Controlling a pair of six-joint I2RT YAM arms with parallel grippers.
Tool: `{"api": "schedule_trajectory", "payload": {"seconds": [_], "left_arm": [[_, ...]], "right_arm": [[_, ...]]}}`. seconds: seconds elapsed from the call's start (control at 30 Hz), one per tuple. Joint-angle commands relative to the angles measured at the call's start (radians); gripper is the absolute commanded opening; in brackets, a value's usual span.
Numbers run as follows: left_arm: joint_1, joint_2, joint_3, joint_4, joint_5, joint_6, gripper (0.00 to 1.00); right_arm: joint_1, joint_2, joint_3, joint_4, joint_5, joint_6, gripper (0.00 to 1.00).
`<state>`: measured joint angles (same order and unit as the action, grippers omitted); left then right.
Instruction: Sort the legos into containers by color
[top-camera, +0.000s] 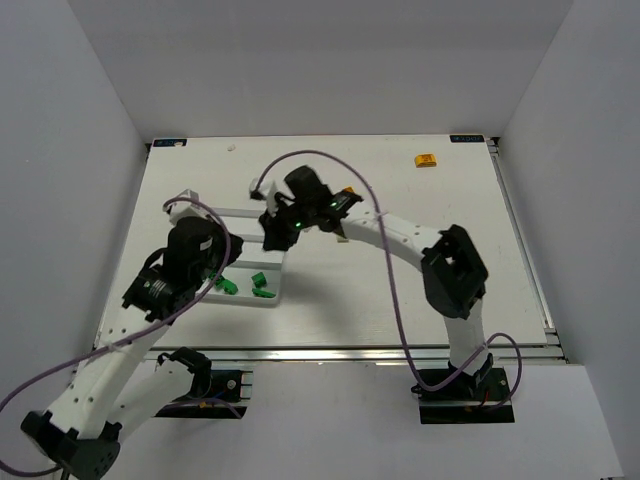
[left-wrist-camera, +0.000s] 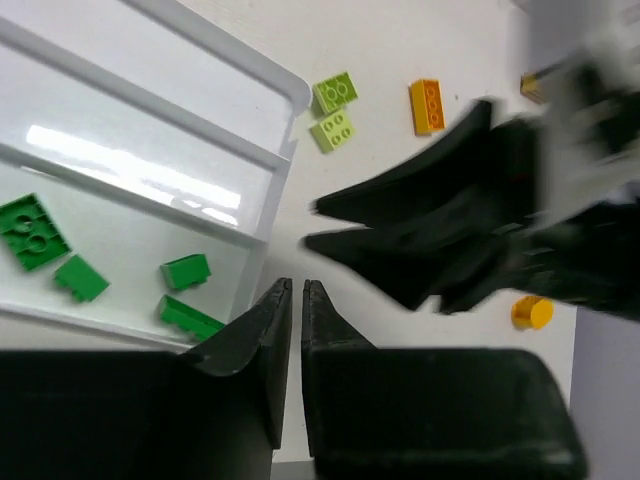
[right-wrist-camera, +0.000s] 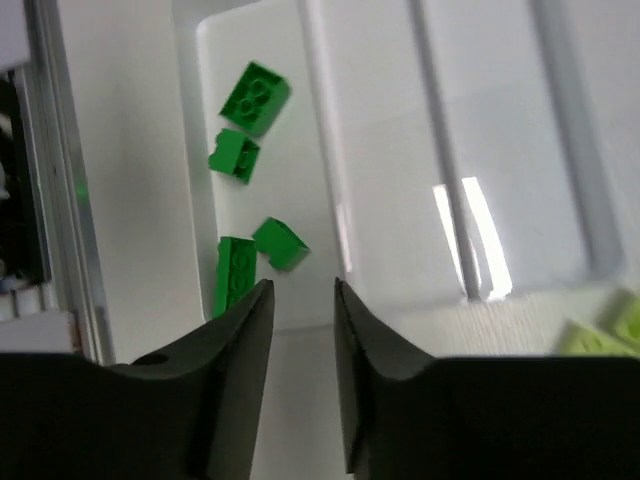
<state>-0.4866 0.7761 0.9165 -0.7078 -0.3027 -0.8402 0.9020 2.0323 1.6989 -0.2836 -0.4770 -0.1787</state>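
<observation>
- Green looks like the finished colour: four dark green bricks (right-wrist-camera: 255, 97) lie loose in the near compartment of the white tray (left-wrist-camera: 290, 90), none stacked on another.
- White and bare is how the other two compartments read in both wrist views, so by my judgement only one colour of three is sorted.
- Two lime bricks (left-wrist-camera: 336, 92) sit studs up on the table (top-camera: 320, 310), touching or nearly touching each other, just beside the tray's corner and outside its wall.
- One orange brick (left-wrist-camera: 426, 105) lies near them, a little further from the tray.
- One rounded yellow-orange piece (left-wrist-camera: 532, 312) rests on the table on the far side of the right arm from the tray.
- Overhead, a yellow-orange brick (top-camera: 425, 159) lies at the far right of the table, well apart from the tray and from both arms.
- Left gripper (left-wrist-camera: 296, 290): fingers drawn together with only a sliver between them and nothing in it, hanging high over the tray.
- Right gripper (right-wrist-camera: 302, 300): fingers apart, nothing between them, hovering above the end of the green compartment.
- Neither arm carries a brick, so every lime and orange piece is left to move, and I would put the task at roughly a third done.
- The overhead view hides the bricks beside the tray behind the right arm, so I cannot tell whether more lie there.
</observation>
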Motion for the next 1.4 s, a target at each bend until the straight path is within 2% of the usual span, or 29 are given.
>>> {"api": "schedule_trajectory", "payload": {"seconds": [0.0,0.03,0.13,0.2,0.23,0.27,0.3,0.33,0.4,0.43,0.57,0.83,1.37], "left_arm": [[0.003,0.131,-0.007,0.171,0.128,0.117,0.20],[0.003,0.165,-0.002,0.227,0.181,0.166,0.22],[0.003,0.311,0.030,0.323,0.290,0.266,0.33],[0.003,0.397,0.082,0.353,0.347,0.311,0.42],[0.003,0.493,0.105,0.372,0.368,0.355,0.46],[0.003,0.544,0.132,0.375,0.399,0.383,0.51],[-0.010,0.595,0.160,0.370,0.398,0.404,0.60],[-0.010,0.695,0.230,0.355,0.401,0.452,0.62],[-0.010,0.793,0.303,0.328,0.396,0.489,0.66],[-0.010,0.837,0.371,0.303,0.390,0.518,0.68],[-0.020,1.032,0.522,0.252,0.341,0.593,0.70],[-0.029,1.223,0.731,0.137,0.320,0.719,0.69],[-0.067,1.359,0.809,0.002,0.200,0.713,0.69]], "right_arm": [[-0.135,-0.157,-0.076,0.000,0.063,0.111,0.34],[-0.206,-0.176,-0.123,-0.011,0.066,0.119,0.31],[-0.293,-0.247,-0.214,-0.045,0.069,0.087,0.18],[-0.369,-0.299,-0.254,-0.068,0.069,0.067,0.15],[-0.388,-0.317,-0.271,-0.072,0.067,0.061,0.16],[-0.441,-0.331,-0.301,-0.080,0.064,0.053,0.19],[-0.459,-0.351,-0.309,-0.089,0.061,0.050,0.37],[-0.475,-0.359,-0.317,-0.118,0.055,0.048,0.49],[-0.533,-0.377,-0.329,-0.141,0.043,0.050,0.66],[-0.549,-0.382,-0.332,-0.153,0.032,0.051,0.68],[-0.627,-0.394,-0.349,-0.166,-0.001,0.059,0.70],[-0.701,-0.388,-0.347,-0.164,-0.054,0.074,0.70],[-0.750,-0.342,-0.317,-0.169,-0.083,0.076,0.70]]}}
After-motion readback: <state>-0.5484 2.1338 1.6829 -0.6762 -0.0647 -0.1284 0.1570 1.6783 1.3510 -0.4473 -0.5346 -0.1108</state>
